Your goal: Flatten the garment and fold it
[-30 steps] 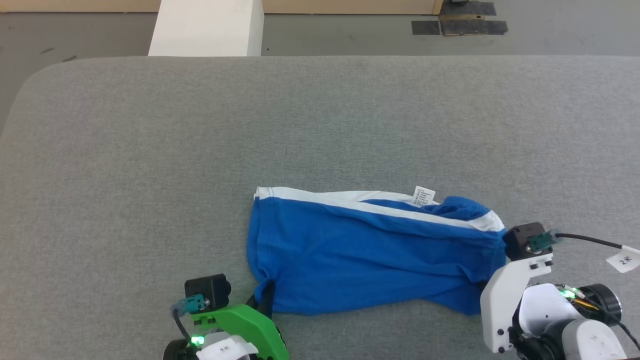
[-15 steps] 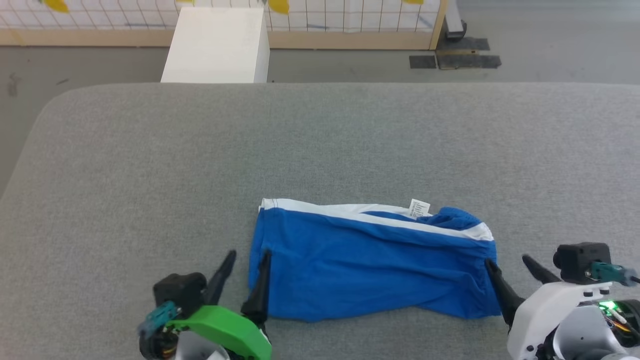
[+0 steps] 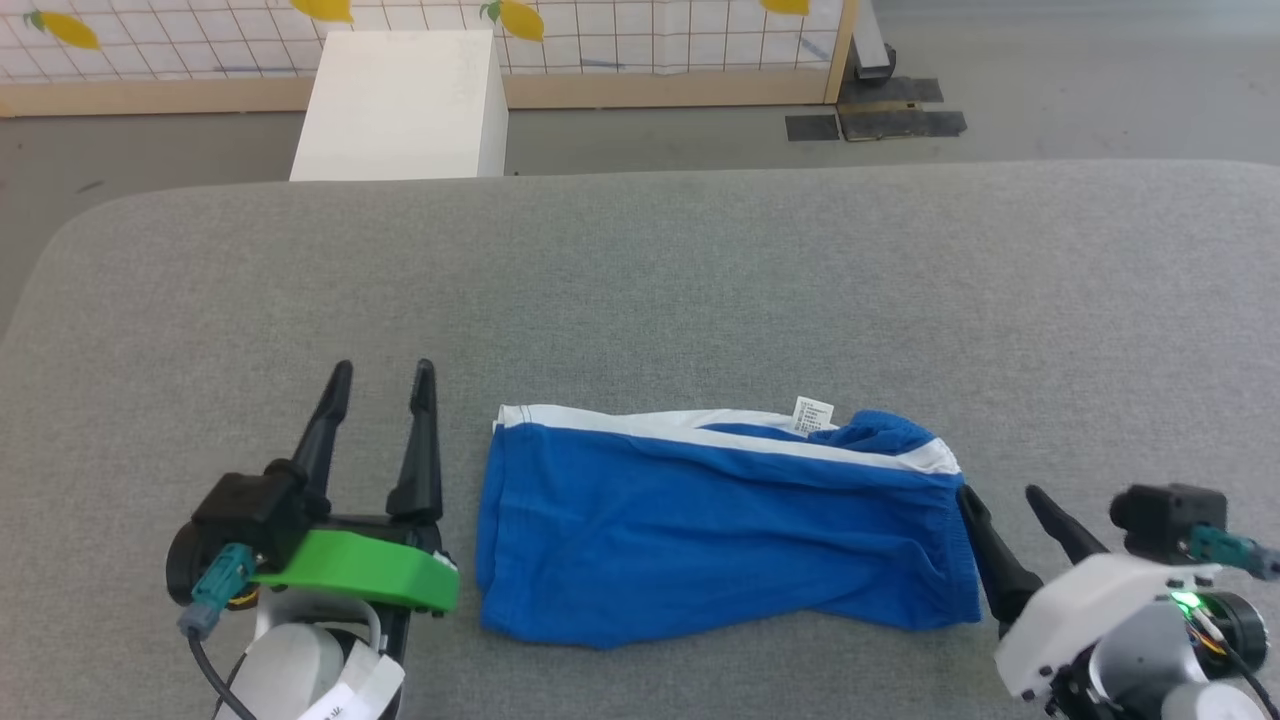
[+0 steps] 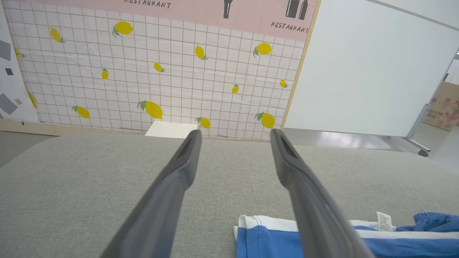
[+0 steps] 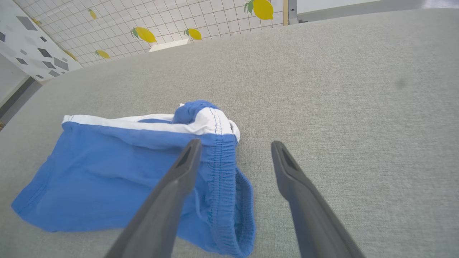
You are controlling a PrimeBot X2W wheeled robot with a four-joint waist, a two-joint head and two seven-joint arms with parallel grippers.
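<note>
The blue shorts (image 3: 700, 525) lie folded in a rough rectangle on the grey padded table (image 3: 640, 280), white stripe along the far edge, small white tag (image 3: 812, 415) near the bunched waist at the right. My left gripper (image 3: 383, 373) is open, just left of the shorts' leg hem, holding nothing. My right gripper (image 3: 998, 492) is open at the elastic waistband (image 5: 224, 168), its left finger over the band's edge. In the left wrist view the left gripper (image 4: 235, 132) points over the table, the shorts (image 4: 265, 240) at lower right. In the right wrist view the right gripper (image 5: 235, 143) stands over the waist end.
A white box (image 3: 400, 105) stands on the floor beyond the table's far edge, before a tiled lemon-print wall (image 4: 143, 71). Dark mats (image 3: 875, 120) lie on the floor at the back right. The table's rounded left corner (image 3: 60, 250) is well beyond my left arm.
Both grippers have let go of the shorts' lower corners and opened. The left gripper has drawn away to the left. The head view has tilted up, so the far wall shows.
</note>
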